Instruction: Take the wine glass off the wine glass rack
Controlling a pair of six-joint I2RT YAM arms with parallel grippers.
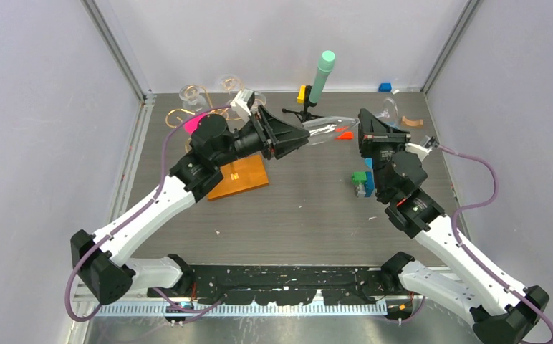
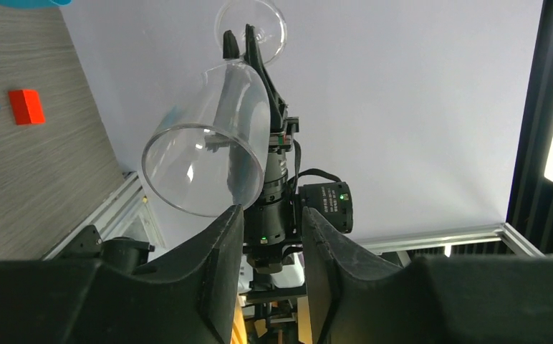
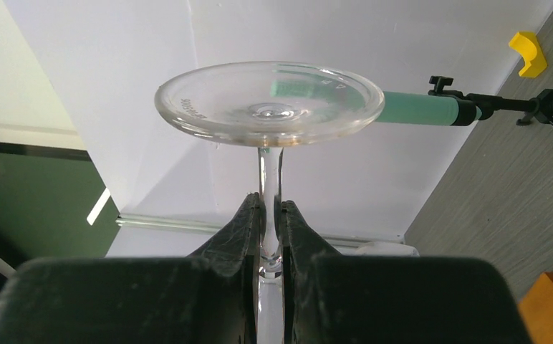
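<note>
My right gripper (image 3: 271,204) clamps the wine glass (image 3: 270,104) by its stem, the correct hold: brittle, slick, light. My left gripper (image 2: 272,215) stands half-open, possibly touching the rim.

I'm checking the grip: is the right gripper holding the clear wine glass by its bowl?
No, the right gripper pinches the clear wine glass by its thin stem, near the round foot.

Top view looks down; both close wrist views share the wine glass (image 2: 202,161) (image 3: 270,104)
</note>
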